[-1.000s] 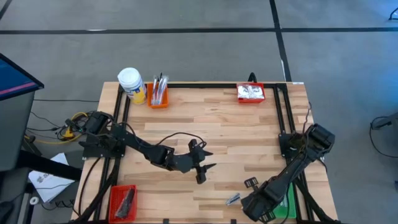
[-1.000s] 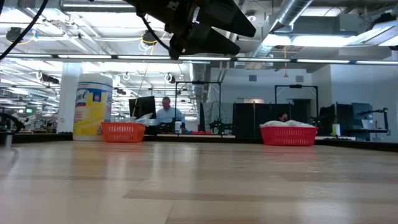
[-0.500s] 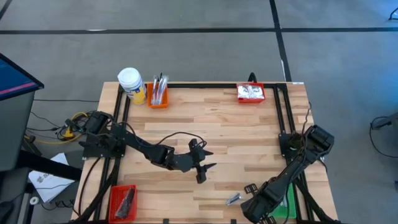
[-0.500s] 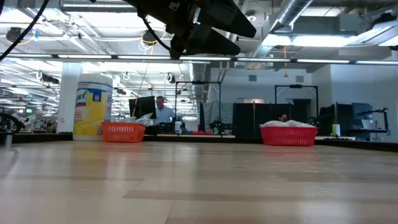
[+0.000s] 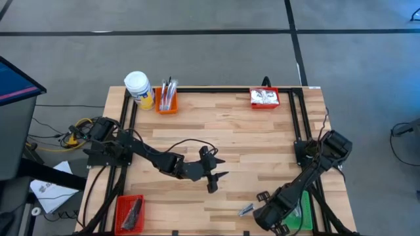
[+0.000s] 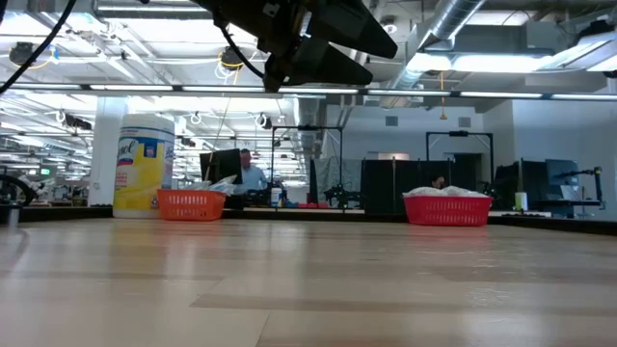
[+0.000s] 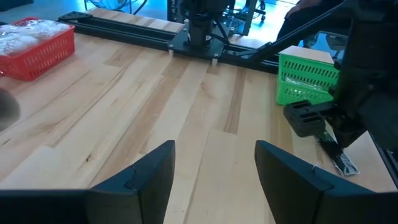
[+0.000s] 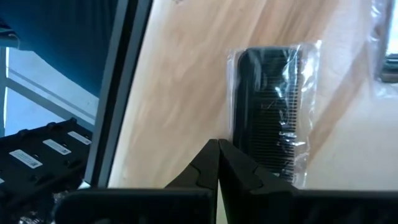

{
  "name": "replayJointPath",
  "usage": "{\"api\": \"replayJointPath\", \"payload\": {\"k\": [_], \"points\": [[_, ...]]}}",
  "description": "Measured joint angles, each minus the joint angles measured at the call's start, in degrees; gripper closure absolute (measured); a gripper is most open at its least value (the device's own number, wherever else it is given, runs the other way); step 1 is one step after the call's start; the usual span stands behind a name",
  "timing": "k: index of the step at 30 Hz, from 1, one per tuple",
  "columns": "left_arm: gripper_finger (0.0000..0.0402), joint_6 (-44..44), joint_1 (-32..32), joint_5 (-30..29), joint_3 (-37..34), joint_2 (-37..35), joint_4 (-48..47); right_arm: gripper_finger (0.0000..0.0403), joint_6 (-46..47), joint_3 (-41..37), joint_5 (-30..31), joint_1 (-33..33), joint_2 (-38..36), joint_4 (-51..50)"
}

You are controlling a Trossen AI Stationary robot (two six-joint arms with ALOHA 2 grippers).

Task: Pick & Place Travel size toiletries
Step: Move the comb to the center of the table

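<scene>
Wrapped comb (image 8: 268, 106) near table's front right corner, just ahead of right gripper (image 8: 217, 162), long axis in line with its shut, empty fingers. Left gripper (image 7: 214, 171) mid-table, open, empty, farther off.

Your right gripper (image 5: 264, 196) has crept toward the worktop's near edge over the last second, its arm swinging in over the green bin (image 5: 303, 213) and nearing the wrapped comb (image 5: 246, 210). In the low view, the person (image 6: 251, 176) in the room behind has shifted slightly left.
</scene>
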Motion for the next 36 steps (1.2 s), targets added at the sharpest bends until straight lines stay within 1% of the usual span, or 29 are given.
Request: {"api": "replayJointPath", "payload": {"k": [10, 22, 36], "points": [[0.0188, 0.0, -0.15, -0.02, 0.0, 0.0, 0.01, 0.0403, -2.46, 0.09, 0.88, -1.8, -0.11, -3.53], [0.0188, -0.14, -0.15, -0.02, 0.0, 0.0, -0.01, 0.0403, -4.77, 0.12, 3.09, -6.15, -0.13, -12.32], [0.0188, -0.22, -0.52, -0.07, 0.0, 0.0, -0.02, 0.0403, -9.77, -0.14, 4.38, -8.89, -0.03, -11.73]]}}
